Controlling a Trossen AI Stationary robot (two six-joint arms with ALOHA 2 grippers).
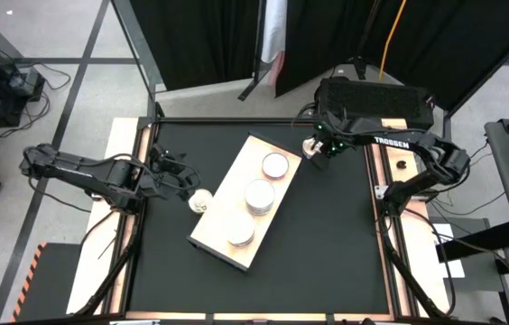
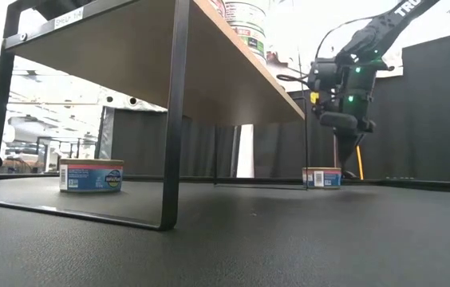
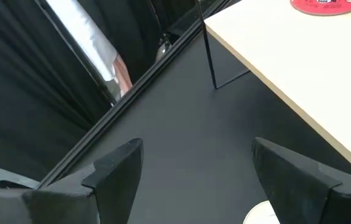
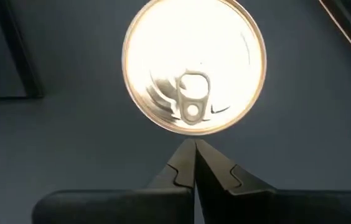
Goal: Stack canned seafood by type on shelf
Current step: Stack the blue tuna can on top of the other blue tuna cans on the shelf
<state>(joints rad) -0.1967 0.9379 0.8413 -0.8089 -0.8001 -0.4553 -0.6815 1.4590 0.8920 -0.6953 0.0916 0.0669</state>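
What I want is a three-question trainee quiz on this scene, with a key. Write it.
1. True or false: the right gripper is shut on the tin in front of it.
2. In the high view, how many tin piles show on the shelf? A two, B three, C five.
3. Fill in: the left gripper is ____.
Key: 1 false, it is shut but holds nothing; 2 B; 3 open.

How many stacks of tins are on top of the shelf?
3, in a row along the shelf: far stack, middle stack, near stack. Tins beneath the top ones are mostly hidden from above.
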